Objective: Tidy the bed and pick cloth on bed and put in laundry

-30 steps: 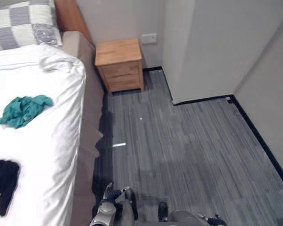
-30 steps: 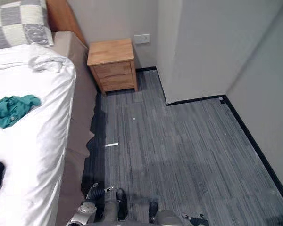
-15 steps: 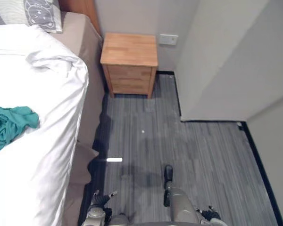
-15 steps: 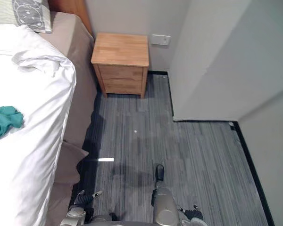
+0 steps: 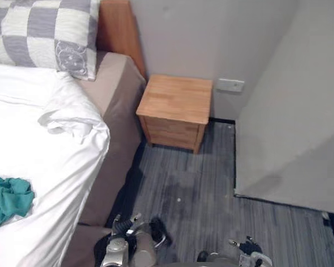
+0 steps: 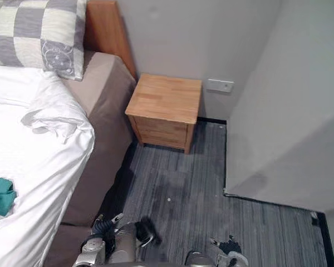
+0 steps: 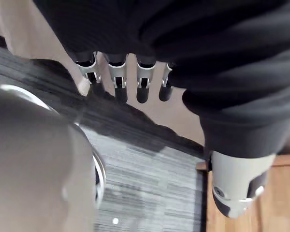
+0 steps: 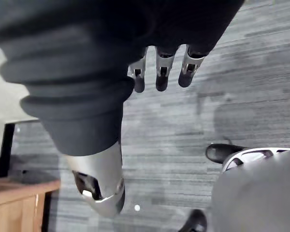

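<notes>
The teal cloth (image 5: pixel 9 200) lies crumpled on the white duvet (image 5: pixel 39 139) of the bed (image 5: pixel 116 105), at my far left. A checked pillow (image 5: pixel 42 30) leans against the wooden headboard (image 5: pixel 120 33). Just beside the bed a wooden nightstand (image 5: pixel 175 103) stands on the grey striped floor (image 5: pixel 211 206), to the left of a wall socket (image 5: pixel 230 85). My head has turned since a moment ago; the cloth has not moved. My left hand (image 7: pixel 117 81) and right hand (image 8: pixel 163 71) hang low, fingers relaxed, holding nothing.

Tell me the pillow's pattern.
The pillow is grey-and-cream checked; the left eye view shows it best.
</notes>
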Controlling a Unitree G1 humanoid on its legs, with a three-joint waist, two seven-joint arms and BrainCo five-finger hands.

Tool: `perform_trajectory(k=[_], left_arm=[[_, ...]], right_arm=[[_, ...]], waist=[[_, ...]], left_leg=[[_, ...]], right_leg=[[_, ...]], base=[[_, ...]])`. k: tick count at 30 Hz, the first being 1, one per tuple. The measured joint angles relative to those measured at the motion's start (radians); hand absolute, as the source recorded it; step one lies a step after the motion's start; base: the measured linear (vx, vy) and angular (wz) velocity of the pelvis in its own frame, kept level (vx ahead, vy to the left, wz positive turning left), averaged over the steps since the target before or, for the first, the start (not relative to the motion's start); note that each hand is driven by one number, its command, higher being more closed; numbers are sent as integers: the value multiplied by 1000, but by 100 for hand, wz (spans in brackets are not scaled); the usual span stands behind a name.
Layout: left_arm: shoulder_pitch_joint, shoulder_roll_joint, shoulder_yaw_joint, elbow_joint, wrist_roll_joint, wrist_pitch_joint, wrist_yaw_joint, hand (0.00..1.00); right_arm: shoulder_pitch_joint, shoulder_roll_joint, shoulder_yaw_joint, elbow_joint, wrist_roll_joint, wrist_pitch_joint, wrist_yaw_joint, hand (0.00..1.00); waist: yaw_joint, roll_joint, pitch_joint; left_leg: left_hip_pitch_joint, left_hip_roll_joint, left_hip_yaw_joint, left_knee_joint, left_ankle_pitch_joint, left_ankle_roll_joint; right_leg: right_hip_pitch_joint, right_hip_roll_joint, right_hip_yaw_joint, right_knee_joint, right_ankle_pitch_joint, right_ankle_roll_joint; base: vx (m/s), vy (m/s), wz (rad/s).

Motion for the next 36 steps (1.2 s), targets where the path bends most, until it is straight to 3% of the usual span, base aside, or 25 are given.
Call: perform_trajectory(k=[1, 2, 3, 4, 6, 7, 8, 10, 11, 12, 13, 14, 15, 16, 18, 20, 22, 28, 30, 34, 36], left_arm=[[-1, 0, 2, 6, 0, 0, 0, 0], [-1, 0, 11, 8, 0, 1, 0, 0], [6, 1, 5, 8, -2, 8, 0, 0], [19, 13, -30, 7, -4, 16, 1, 0], [24, 20, -53, 12, -5, 24, 1, 0], [26, 21, -57, 14, -5, 27, 2, 0], [30, 21, -57, 14, -5, 29, 2, 0], [38, 25, -59, 14, -5, 32, 3, 0], [41, 27, -66, 15, -4, 35, 3, 0], [42, 33, -76, 18, -4, 36, 2, 0], [41, 41, -85, 19, -3, 36, 1, 0], [31, 75, -101, 26, -3, 35, 0, 0], [19, 45, -96, 37, -3, 37, 0, 0], [19, 30, -96, 36, -3, 37, -1, 0], [30, 12, -75, 37, -4, 36, -1, 0], [33, 8, -48, 35, -4, 35, -2, 0], [34, 7, -47, 35, -4, 35, -2, 0], [56, 8, -53, -2, -3, 34, 2, 0], [59, 11, -59, -5, -3, 34, 2, 0], [67, 26, -74, -3, -1, 25, 1, 0], [67, 38, -104, -6, -1, 15, 1, 0]], right_arm=[[-1, -1, -2, 7, 0, 0, 3, 0], [-4, -3, -6, 15, -4, 1, 10, 0], [-3, -8, -10, 21, -17, 1, 16, 0], [-3, -12, -5, 18, -32, -4, 19, 0], [-4, -18, 1, 1, -40, -4, 26, 0], [-3, -20, 1, -8, -40, -4, 28, 0], [-3, -21, 4, -17, -40, -4, 30, 0], [-3, -22, 21, -24, -40, -5, 31, 0], [-2, -18, 31, -25, -39, -9, 32, 0], [-2, -13, 34, -22, -39, -9, 32, 0], [0, -8, 36, -19, -38, -7, 31, 0], [5, 12, 37, -1, -36, -6, 29, 0], [-4, -7, 27, 3, -29, -4, 24, 0], [-6, -20, 23, 0, -28, -4, 17, 0], [-19, -32, 22, -19, -25, -3, 14, 0], [-12, -24, 21, -63, -15, 4, 11, 0], [19, -10, 25, -254, 1, 8, -5, 0], [58, -14, -32, -765, -43, -11, -70, 0], [32, -28, -40, -820, -61, -15, -76, 0], [-142, -168, 24, -878, -172, -32, -103, 0], [-267, -276, 135, -878, -204, -39, -107, 0]], waist=[[0, -1, 0], [0, -10, 2], [1, -12, 0], [-3, -11, -2], [-2, -7, -1], [-5, -4, 0], [-13, 4, 5], [-28, 2, 4], [-43, -1, 2], [-48, -11, -3], [-50, -24, -5], [-51, -77, 0], [-26, -30, 2], [-22, 2, 0], [-28, 42, -1], [-20, 47, -7], [-21, 40, -6], [-25, 33, -14], [-23, 30, -20], [-20, 19, -33], [-15, 21, -32]], left_leg=[[6, -7, -5, -2, -21, 29], [30, -38, -61, -24, -42, 35], [75, -75, -128, -58, -50, 18], [132, -91, -211, -69, -64, -12], [194, -92, -313, -83, -69, -44], [215, -92, -345, -95, -60, -62], [256, -91, -416, -129, -42, -93], [289, -81, -514, -167, -18, -133], [295, -71, -595, -189, 0, -163], [292, -71, -654, -206, 17, -194], [285, -79, -686, -216, 24, -207], [296, -101, -763, -238, 24, -261], [297, -68, -800, -256, 35, -280], [296, -60, -809, -256, 37, -284], [300, -47, -815, -286, 48, -296], [307, -32, -832, -303, 57, -295], [303, -16, -837, -325, 90, -302], [253, -43, -837, -326, 138, -282], [254, -44, -837, -331, 138, -282], [270, -51, -831, -383, 162, -281], [252, -54, -830, -394, 172, -280]], right_leg=[[-2, -7, -17, 52, -5, 8], [-10, -45, -38, 189, -8, 23], [-58, -100, -36, 428, 38, 83], [-149, -157, 7, 747, 86, 88], [-260, -188, 53, 971, 67, 52], [-292, -200, 54, 988, 53, 27], [-367, -209, 75, 946, 31, -6], [-446, -180, 165, 763, 20, -18], [-469, -124, 310, 516, 30, -4], [-464, -82, 462, 295, 69, 14], [-453, -70, 548, 186, 110, 36], [-435, -63, 658, 121, 246, 64], [-428, -27, 624, 139, 223, 43], [-415, -13, 598, 125, 223, 28], [-364, 31, 519, 94, 219, -17], [-350, 57, 492, 94, 208, -40], [-353, 71, 461, 98, 194, -61], [-333, 22, 357, 97, 174, -54], [-329, 19, 350, 97, 174, -54], [-322, 17, 348, 66, 201, -51], [-331, 18, 349, 36, 220, -43]], base=[[808, 17, 171], [535, 38, 148], [782, 61, 194], [624, 27, 169], [605, -45, 157], [570, -140, 183], [529, -232, 177], [533, -371, 182], [445, -451, 201], [427, -492, 206], [370, -571, 221], [351, -563, 177], [375, -530, 146], [196, -213, 55], [203, -235, 63], [139, -234, 41], [70, -166, 30], [-2, -32, 57], [-24, 19, 22], [-60, 28, 2], [-91, 17, -2]])
